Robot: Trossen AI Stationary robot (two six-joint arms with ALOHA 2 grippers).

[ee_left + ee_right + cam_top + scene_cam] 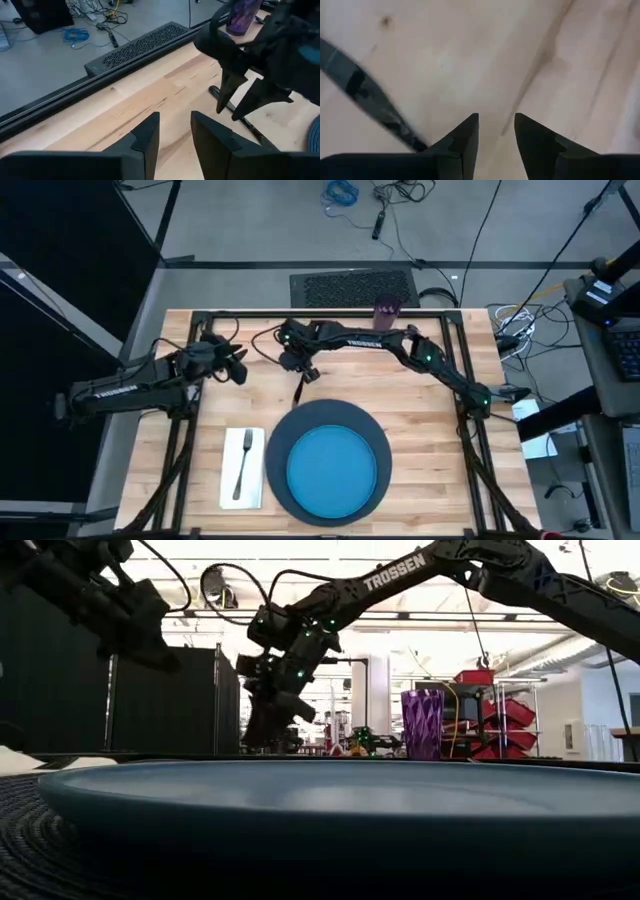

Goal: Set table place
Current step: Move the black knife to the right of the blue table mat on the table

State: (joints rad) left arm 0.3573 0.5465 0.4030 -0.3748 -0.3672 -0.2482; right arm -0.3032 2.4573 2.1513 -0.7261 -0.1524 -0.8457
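Right gripper (pixel 308 372), fingers slightly parted and holding nothing, points down at the tabletop (pixel 420 395) just above a dark slender utensil (pixel 299 389) that lies beyond the plate; whether it is the knife or the spoon cannot be told. Nearest the front edge, the bright blue plate (pixel 330 468) sits centred on the dark navy disc (pixel 283 438), with the white napkin (pixel 229 476) just beside the disc on the left and the metal fork (pixel 241 465) lying along it. Left gripper (pixel 237 367) hovers over the left middle of the tabletop, fingers a little apart and empty, facing the right arm's wrist. At the far edge, the small purple cup (pixel 387 309) stands upright, well apart from the plate.
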